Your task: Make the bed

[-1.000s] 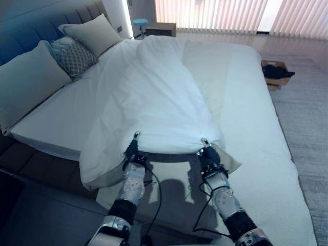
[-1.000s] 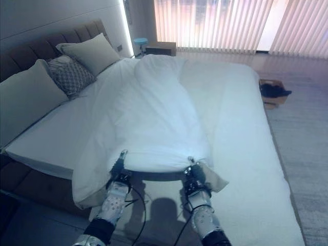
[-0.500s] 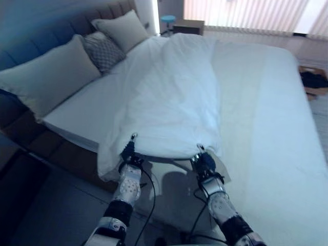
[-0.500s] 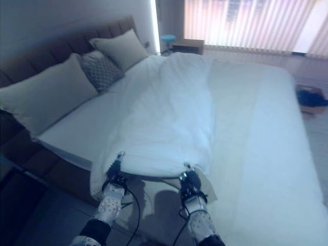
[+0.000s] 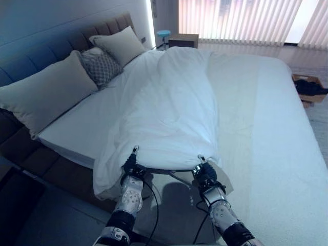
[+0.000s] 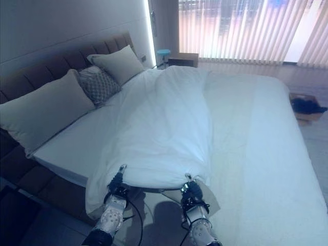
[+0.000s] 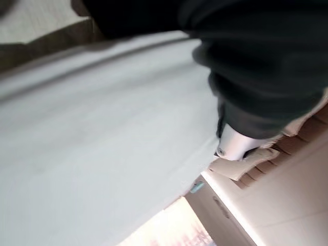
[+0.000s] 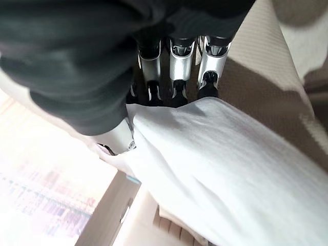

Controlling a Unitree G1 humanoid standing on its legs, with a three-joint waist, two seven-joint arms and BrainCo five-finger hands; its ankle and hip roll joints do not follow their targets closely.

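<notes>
A white duvet (image 5: 169,107) lies bunched in a long strip down the middle of the bed (image 5: 271,154), from the far side to the near edge. My left hand (image 5: 131,164) is shut on the duvet's near left corner, its thumb (image 7: 236,146) pressed against the cloth. The near right corner sits in my right hand (image 5: 205,171), which is shut on it with fingers (image 8: 177,72) curled over the white fabric (image 8: 225,164). Between the two hands the near edge is lifted a little off the bed sheet. A beige underside flap (image 5: 225,177) pokes out by the right hand.
A large pillow (image 5: 43,97), a patterned cushion (image 5: 100,66) and a second pillow (image 5: 118,45) lean on the padded headboard (image 5: 31,61) at the left. A stool (image 5: 164,33) and nightstand (image 5: 183,40) stand beyond the bed. A box (image 5: 307,88) sits on the floor, right.
The whole picture has shifted, so the camera moved. Both hands keep their hold on the duvet's near edge, which has come slightly nearer the headboard.
</notes>
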